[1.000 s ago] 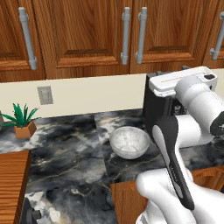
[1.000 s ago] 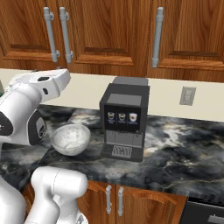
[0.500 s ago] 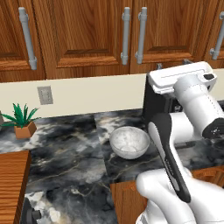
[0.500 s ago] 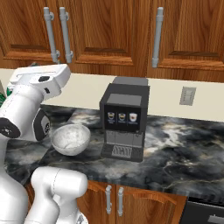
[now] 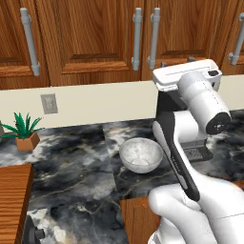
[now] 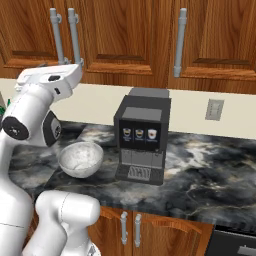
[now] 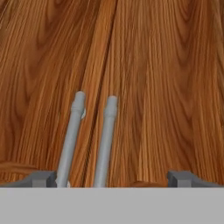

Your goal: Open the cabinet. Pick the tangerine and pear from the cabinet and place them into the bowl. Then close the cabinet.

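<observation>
Since a second ago the white arm's hand has risen toward the reddish-brown wooden cabinet (image 5: 143, 43); in the left base view its doors are shut, the pale mottled bowl (image 5: 141, 155) below. Right base view adds a black coffee machine (image 6: 142, 135) beside the bowl. Hand view: the gripper (image 7: 112, 178), fingers spread wide, empty, faces the paired grey handles (image 7: 105, 140).

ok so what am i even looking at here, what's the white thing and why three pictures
The white thing is a robot arm in a computer-drawn kitchen. Two pictures come from cameras behind it, one on each side. The third comes from a camera on its hand, facing the closed cabinet and its two grey handles. On the dark counter sit an empty bowl, a coffee machine and a small plant. Its tool is open and holds nothing.
</observation>
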